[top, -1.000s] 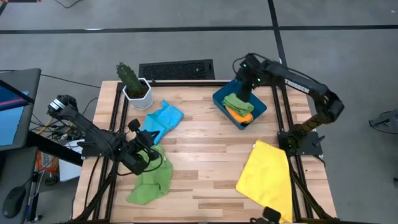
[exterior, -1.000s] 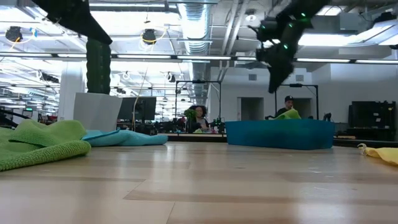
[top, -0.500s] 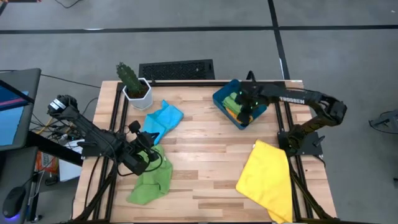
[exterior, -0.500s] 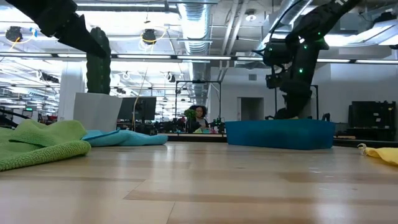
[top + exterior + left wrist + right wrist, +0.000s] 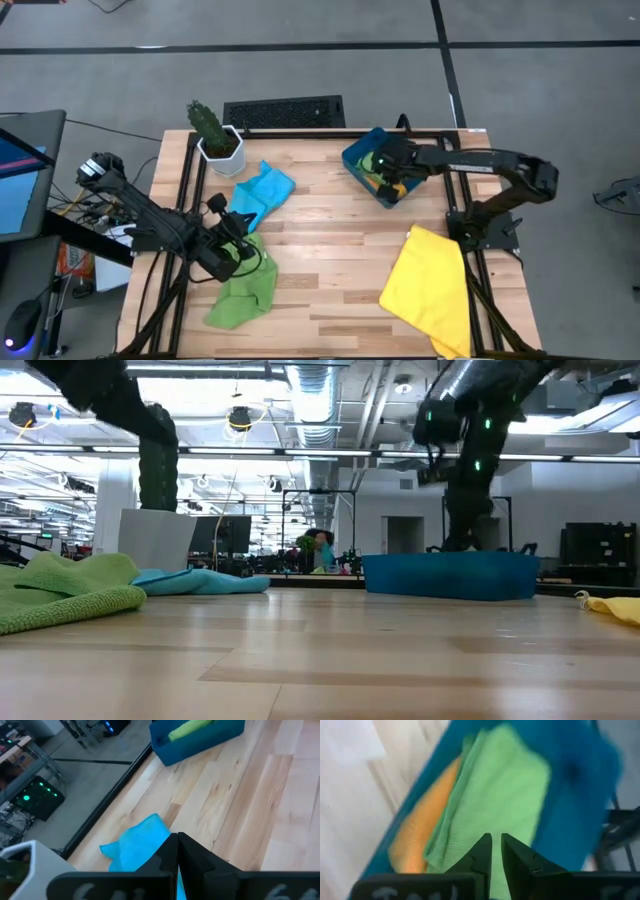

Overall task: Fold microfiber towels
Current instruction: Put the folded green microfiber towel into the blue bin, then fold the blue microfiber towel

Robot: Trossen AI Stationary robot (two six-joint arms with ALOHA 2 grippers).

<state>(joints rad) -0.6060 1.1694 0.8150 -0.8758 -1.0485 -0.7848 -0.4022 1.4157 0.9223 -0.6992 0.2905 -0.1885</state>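
My right gripper (image 5: 496,842) reaches down into the dark teal bin (image 5: 352,160) at the table's far right. Its fingers stand a narrow gap apart, low over a folded green towel (image 5: 495,785) that lies on an orange towel (image 5: 420,840). In the low view the bin wall (image 5: 450,575) hides the fingertips. My left gripper (image 5: 177,840) hovers shut and empty at the near left (image 5: 240,243), above the far end of a crumpled green towel (image 5: 245,292). A light blue towel (image 5: 262,190) lies bunched beyond it. A yellow towel (image 5: 430,285) lies at the near right corner. My right gripper comes at the green towel in the bin from above, slanting down. I cannot tell whether its fingertips touch the cloth.
A cactus in a white pot (image 5: 215,140) stands at the far left corner. A black box stands on the floor past the far edge. Bare wood (image 5: 330,260) spans the table's middle between the towels.
My right gripper has come down from above the bin's far side into the bin, moving toward the table's near edge, and its arm now lies flatter.
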